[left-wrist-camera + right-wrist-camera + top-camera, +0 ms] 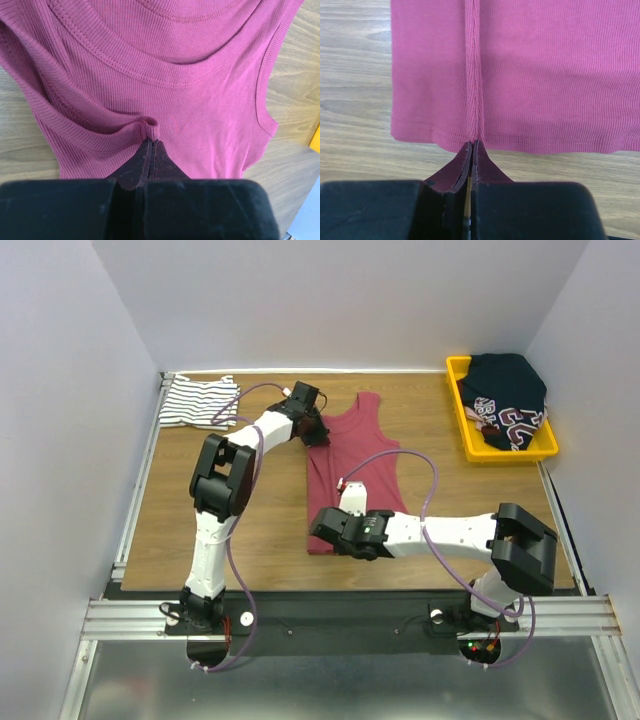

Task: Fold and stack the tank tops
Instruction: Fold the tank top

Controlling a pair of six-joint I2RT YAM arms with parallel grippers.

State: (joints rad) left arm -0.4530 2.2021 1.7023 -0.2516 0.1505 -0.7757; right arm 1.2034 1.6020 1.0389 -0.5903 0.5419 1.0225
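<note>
Left wrist shows the left hand [151, 141] pinched on the maroon tank top [190, 100] below its neckline; right hand [473, 144] clamps the hem, on the bench [355, 75].

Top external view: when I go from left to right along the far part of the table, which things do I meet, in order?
striped tank top → maroon tank top → yellow bin, with dark clothing lying inside it.
</note>
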